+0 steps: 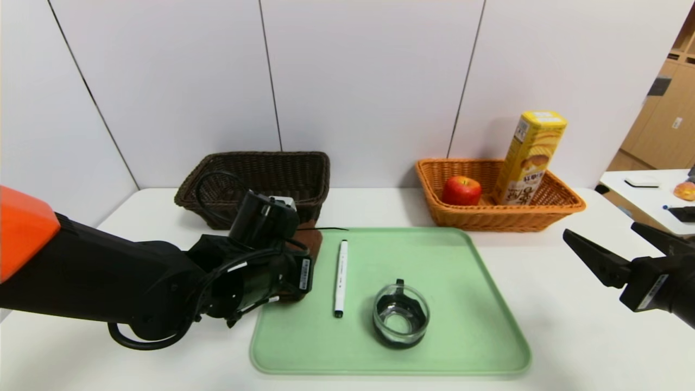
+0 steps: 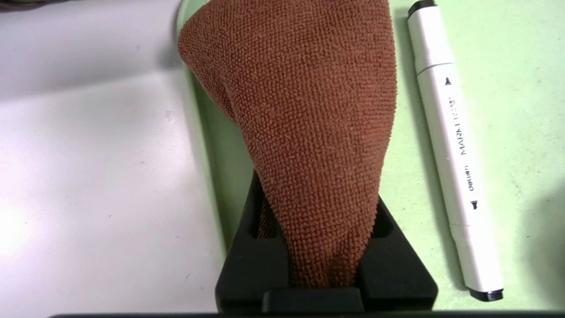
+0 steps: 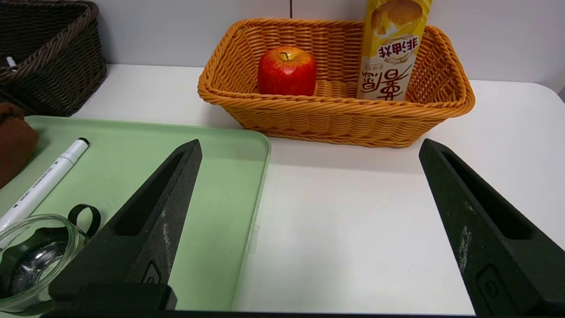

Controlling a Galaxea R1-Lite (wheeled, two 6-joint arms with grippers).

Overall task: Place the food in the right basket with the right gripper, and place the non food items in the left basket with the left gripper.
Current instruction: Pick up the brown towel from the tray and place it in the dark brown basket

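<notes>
A: Where do you find the left gripper (image 2: 322,247)?

B: At the left edge of the pale green plastic tray (image 1: 478,304), its two black fingers pinching one end of the rolled brown terry towel (image 2: 304,110). You see the cloth squeezed narrow between them and widening away from the tips.

A: What lies beside the towel?

B: A slim white marker pen with black tips (image 1: 340,277), flat on the tray, close alongside the towel but apart from it. Nearer the tray's middle stands a small clear glass cup with a handle (image 1: 400,315), upright.

A: And the right gripper (image 1: 619,241)?

B: You have it over the white table (image 1: 570,326) to the right of the tray, fingers spread wide, holding nothing.

A: The baskets?

B: The dark brown woven wicker basket (image 1: 260,176) sits at the back left. The orange woven wicker basket (image 1: 497,214) at the back right holds the red-yellow apple (image 1: 461,190) and the tall yellow snack box (image 1: 529,157), which stands leaning a little.
</notes>
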